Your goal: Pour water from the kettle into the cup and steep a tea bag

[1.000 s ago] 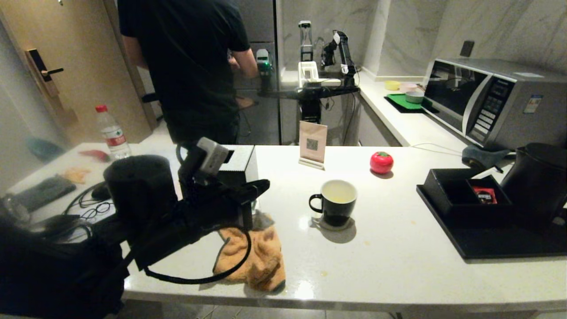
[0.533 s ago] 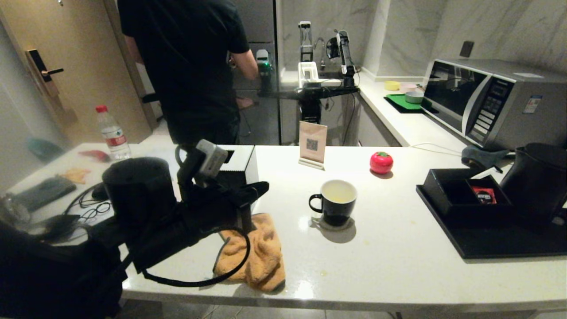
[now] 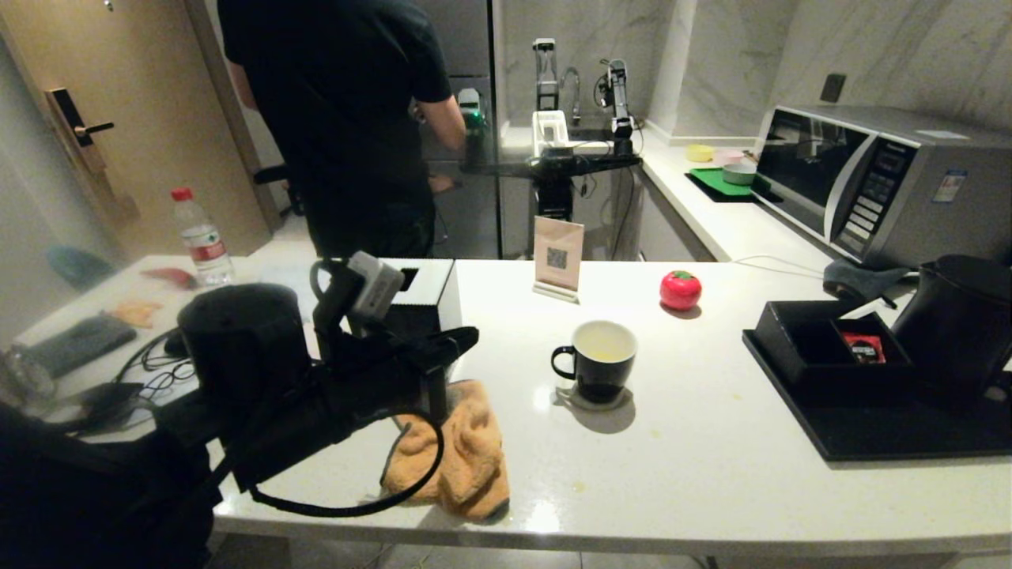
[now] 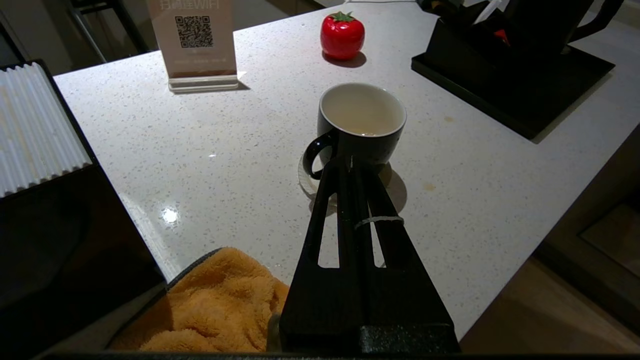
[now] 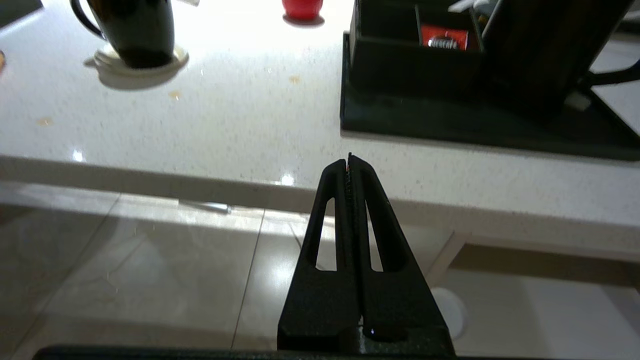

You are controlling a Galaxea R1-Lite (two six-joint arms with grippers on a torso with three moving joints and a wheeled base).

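Right gripper (image 5: 349, 159) hangs off the desk's (image 3: 696, 482) near edge, jaws closed on nothing. Left gripper (image 4: 351, 161) is over the orange cloth (image 3: 462, 450), jaws closed on the tea bag's string, tips pointing at the cup (image 3: 598, 360), which holds pale water (image 4: 361, 111) mid-desk. Kettle (image 3: 955, 324) stands on the black tray (image 3: 885, 431), far right.

White speckled surface (image 3: 711, 474). Orange cloth (image 3: 462, 450) crumpled near front edge. QR card stand (image 3: 557, 257) upright toward back, red tomato-shaped object (image 3: 681, 289) to its right. Black tray (image 3: 885, 435) at right, red sachet (image 3: 863, 348) in its box compartment. Microwave (image 3: 877, 182) on rear counter. Water bottle (image 3: 202, 237) far left. Person in black (image 3: 340, 118) behind.
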